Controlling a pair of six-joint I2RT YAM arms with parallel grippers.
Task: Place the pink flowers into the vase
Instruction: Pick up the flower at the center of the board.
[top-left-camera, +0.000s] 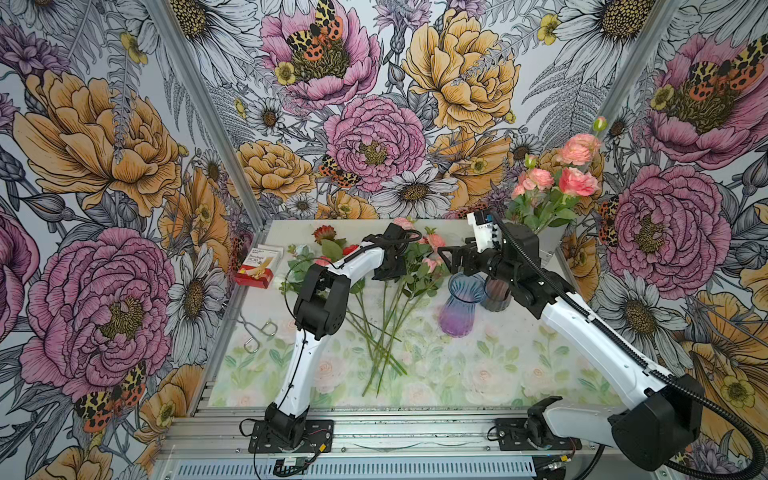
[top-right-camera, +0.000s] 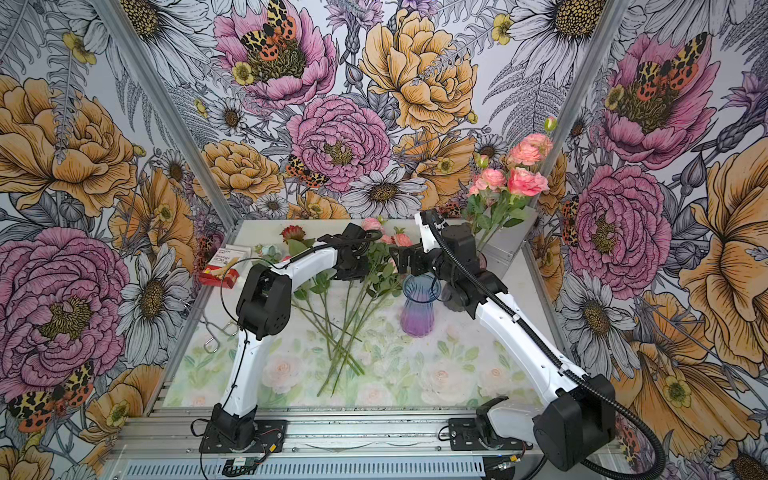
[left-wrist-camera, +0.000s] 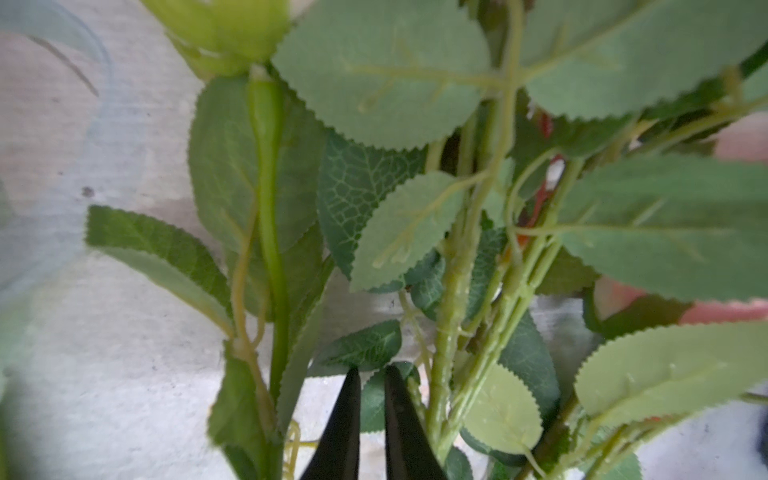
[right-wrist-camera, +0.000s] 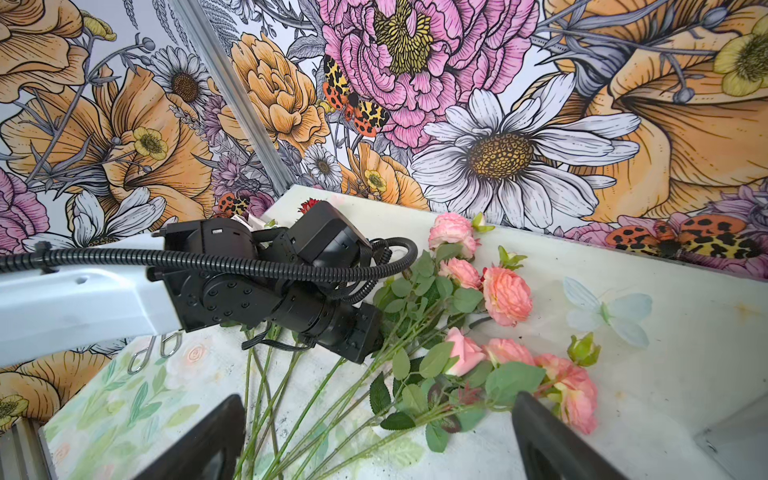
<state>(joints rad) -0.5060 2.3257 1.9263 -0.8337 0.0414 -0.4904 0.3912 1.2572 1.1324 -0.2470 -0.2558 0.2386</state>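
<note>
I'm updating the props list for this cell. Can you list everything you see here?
pink flowers: several sprays, salmon-pink, green stems, lying mid-table
standing pink flowers: one bunch, salmon-pink, upright at back right
blue-purple vase: one, clear glass, empty, right of the lying stems
dark vase: one, smoky brown, beside it, partly hidden
red flowers: a few, dark red, back left
box: one, red and white, left edge
scissors: one pair, silver, left edge
table: one, pale floral print
left gripper: black, fingers nearly together among leaves
right gripper: black, open, by the blue-purple vase
</note>
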